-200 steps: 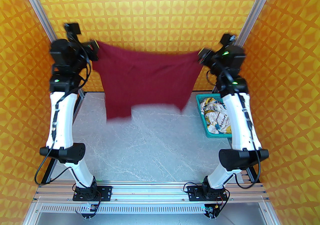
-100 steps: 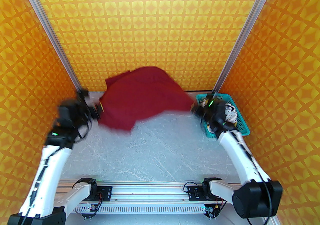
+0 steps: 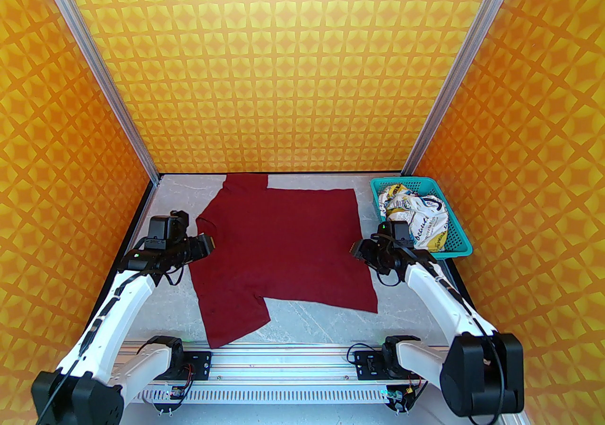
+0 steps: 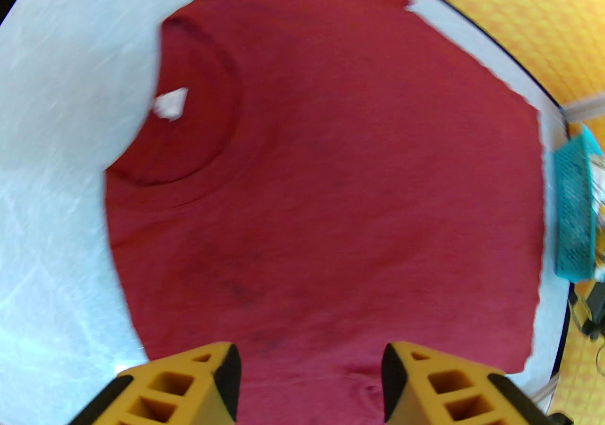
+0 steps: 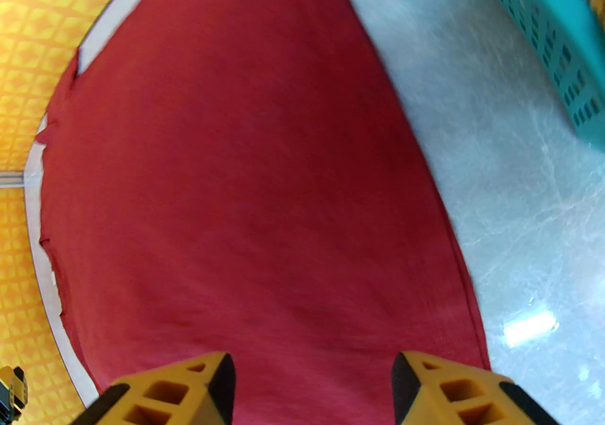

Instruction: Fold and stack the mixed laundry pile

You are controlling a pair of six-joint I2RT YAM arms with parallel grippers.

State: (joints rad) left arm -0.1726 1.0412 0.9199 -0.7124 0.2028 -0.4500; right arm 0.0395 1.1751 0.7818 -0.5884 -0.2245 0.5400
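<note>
The dark red T-shirt (image 3: 283,248) lies spread flat on the grey table, collar to the left, hem to the right, one sleeve toward the near edge. My left gripper (image 3: 209,243) is open at the collar side; its wrist view has the yellow fingers (image 4: 217,385) apart over the red T-shirt (image 4: 331,177), with nothing pinched. My right gripper (image 3: 355,250) is open at the hem side, its fingers (image 5: 208,390) apart above the red T-shirt (image 5: 236,177). The white printed garment (image 3: 416,217) sits crumpled in the basket.
The teal perforated basket (image 3: 453,254) stands at the back right corner, close beside my right arm, and shows as a teal basket (image 5: 534,2) in the right wrist view. Orange patterned walls close in three sides. Bare grey table (image 3: 321,324) lies near the front right.
A second ago both grippers held the red T-shirt stretched high in the air. They swung down and forward, the shirt settled flat on the table, and both grippers opened and let it go.
</note>
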